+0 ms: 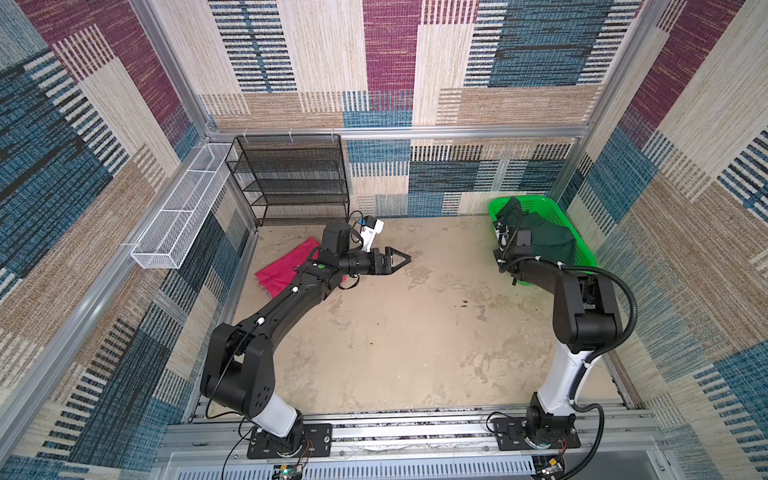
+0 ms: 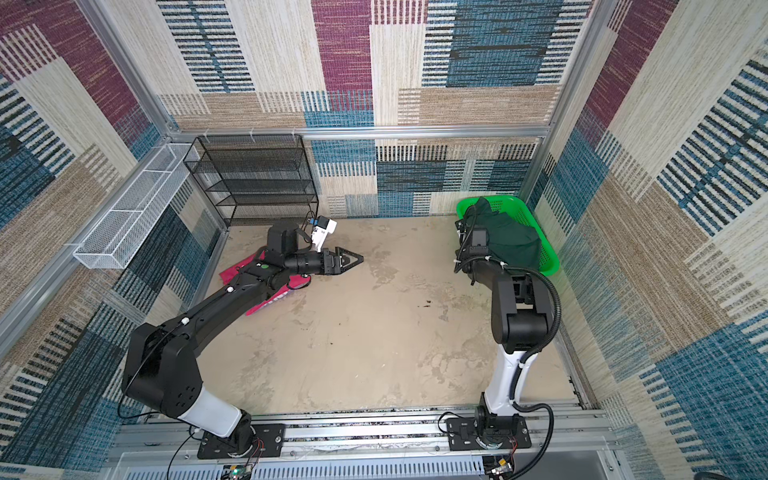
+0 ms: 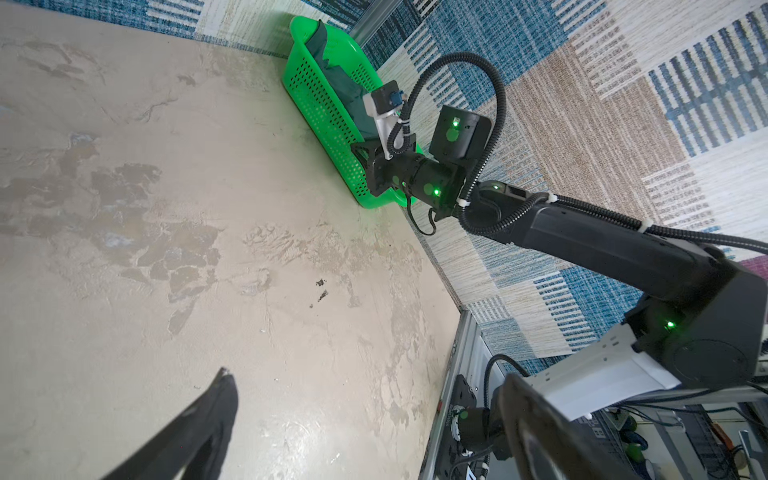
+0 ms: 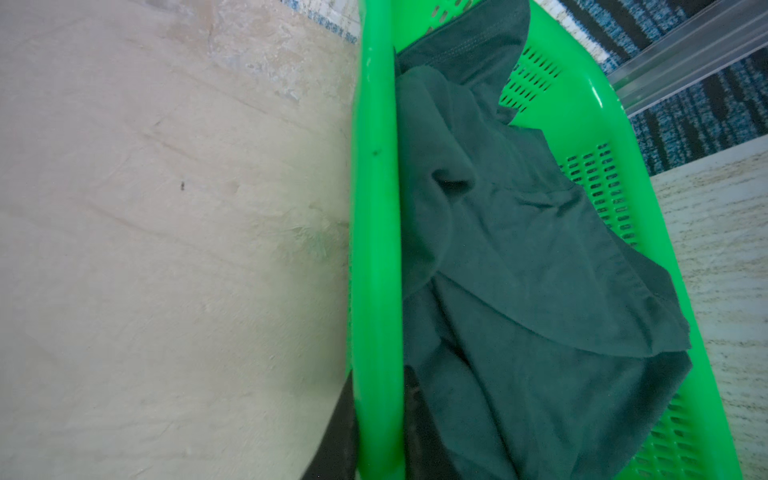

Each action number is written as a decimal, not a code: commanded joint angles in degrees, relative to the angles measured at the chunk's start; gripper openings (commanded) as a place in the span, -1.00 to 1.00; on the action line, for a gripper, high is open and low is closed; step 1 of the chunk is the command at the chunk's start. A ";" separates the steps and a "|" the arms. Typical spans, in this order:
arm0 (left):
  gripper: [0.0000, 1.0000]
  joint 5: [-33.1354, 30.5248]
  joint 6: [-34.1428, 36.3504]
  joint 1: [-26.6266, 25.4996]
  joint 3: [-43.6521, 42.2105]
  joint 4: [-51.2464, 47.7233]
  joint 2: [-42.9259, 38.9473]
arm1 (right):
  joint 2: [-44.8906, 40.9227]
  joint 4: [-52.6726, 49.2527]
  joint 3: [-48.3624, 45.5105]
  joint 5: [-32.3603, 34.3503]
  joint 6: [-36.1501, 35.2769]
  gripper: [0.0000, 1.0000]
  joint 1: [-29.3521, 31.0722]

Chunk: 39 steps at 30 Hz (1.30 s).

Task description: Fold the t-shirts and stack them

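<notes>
Green cloth: the dark green t-shirt [image 4: 519,270] lies crumpled inside the green basket [image 4: 376,208] at the far right of the worktop [image 1: 415,332]. One end of it is draped up at the basket's far end.
Pink cloth: the pink t-shirt [image 1: 282,270] lies flat on the far left of the worktop, partly under the left arm. It looks folded, though its edges are mostly hidden.
Right pincer: the right pincer [image 4: 376,395] is at the basket's left long side with its jaws nearly together astride the rim. One finger is outside the wall and one is inside against the dark cloth. It appears to pinch the wall; whether cloth is caught as well cannot be told.
Left pincer: the left pincer [image 1: 405,260] hangs over the bare middle of the worktop with its jaws wide apart. It holds nothing and points right toward the basket.
Step in hand: probably getting the dark green t-shirt out of the basket; folding it has not begun.
Doing it well: take cloth only, well inside the rim, and lift high enough for the hanging cloth to clear the wall. Carry it left to the bare middle, where the open pincer can take a second edge and spread it flat.
Risk: a grip that includes the rim would drag or tip the basket.
</notes>
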 commanded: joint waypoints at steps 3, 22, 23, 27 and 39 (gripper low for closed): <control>0.97 0.57 1.11 0.05 -0.11 1.14 0.60 | 2.37 1.78 2.36 -1.60 2.84 -0.94 -0.04; 0.97 0.65 1.19 -0.03 0.05 1.06 1.77 | -0.63 -9.95 13.30 -6.23 25.85 0.43 -6.27; 0.97 0.62 1.19 -0.10 -0.11 1.20 1.54 | 0.72 -12.03 14.94 -7.38 27.73 0.41 -7.54; 0.97 -1.32 1.62 -0.47 -0.76 1.59 0.30 | 3.20 -14.78 16.88 -12.16 32.89 0.39 -11.70; 0.97 -14.35 5.69 -1.38 -2.74 -0.83 -5.09 | 10.41 -17.66 20.46 -15.37 35.42 0.24 -15.60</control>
